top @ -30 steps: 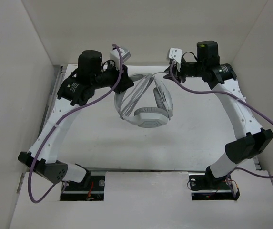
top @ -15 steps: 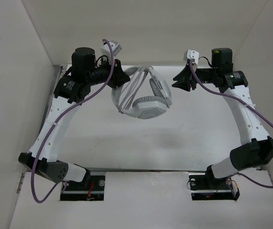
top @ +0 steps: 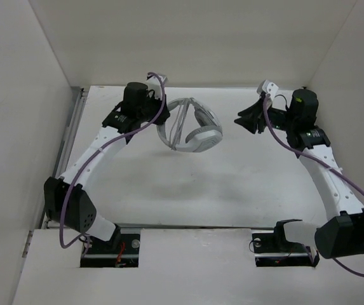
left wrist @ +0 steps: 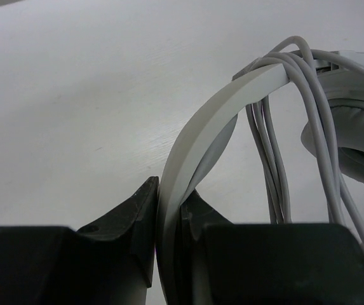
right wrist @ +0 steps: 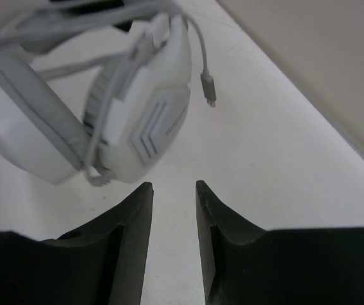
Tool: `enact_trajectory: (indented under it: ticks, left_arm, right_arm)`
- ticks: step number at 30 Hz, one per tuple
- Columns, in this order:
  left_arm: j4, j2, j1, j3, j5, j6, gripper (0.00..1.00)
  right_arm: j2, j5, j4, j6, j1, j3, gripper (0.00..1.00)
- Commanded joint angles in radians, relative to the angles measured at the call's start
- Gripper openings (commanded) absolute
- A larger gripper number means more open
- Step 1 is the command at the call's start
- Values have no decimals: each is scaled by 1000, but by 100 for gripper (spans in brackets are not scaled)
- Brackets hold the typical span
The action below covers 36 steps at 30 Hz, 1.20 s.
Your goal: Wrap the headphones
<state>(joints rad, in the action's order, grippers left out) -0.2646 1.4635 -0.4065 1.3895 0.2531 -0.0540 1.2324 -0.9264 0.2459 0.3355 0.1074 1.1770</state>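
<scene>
Top external: right gripper has pulled back right of the headphones, slightly open and empty; left gripper clamps the headband above the desk, cable looped, wrap looks near done.

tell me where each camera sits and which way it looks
Top external: above and behind, looking down at the table; the left arm, right arm and their bases show.
Left wrist: on the left arm, looking past the left gripper, shut on the headband with cable looped over it.
Right wrist: on the right arm, facing an ear cup and the plug; the right gripper is open, holding nothing.
Shared: all three see the headphones.
</scene>
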Motion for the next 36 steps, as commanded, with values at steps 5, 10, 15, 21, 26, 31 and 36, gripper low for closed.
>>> enact_trajectory:
  ticks: [5, 10, 15, 21, 26, 31, 36]
  left_arm:
    - [303, 84, -15, -78, -233, -56, 1]
    - [340, 196, -31, -92, -288, -78, 2]
    - [349, 311, -51, -70, -321, -75, 3]
    - [340, 435, -62, 17, -325, -72, 5]
    - [335, 500, -71, 65, -345, -69, 11]
    - [327, 523, -82, 77, -359, -67, 22]
    - [306, 523, -91, 74, -364, -67, 32]
  right_arm:
    - [-89, 147, -342, -240, -56, -63, 43]
    - [-129, 150, -364, -251, -90, -109, 44]
    - [-165, 152, -376, -257, -125, -148, 45]
    - [-194, 140, -407, -299, -169, -177, 47]
    - [-197, 138, -408, -303, -179, -180, 47]
    - [-202, 133, -415, -305, -197, -191, 48]
    - [-211, 133, -421, -306, -211, -203, 48]
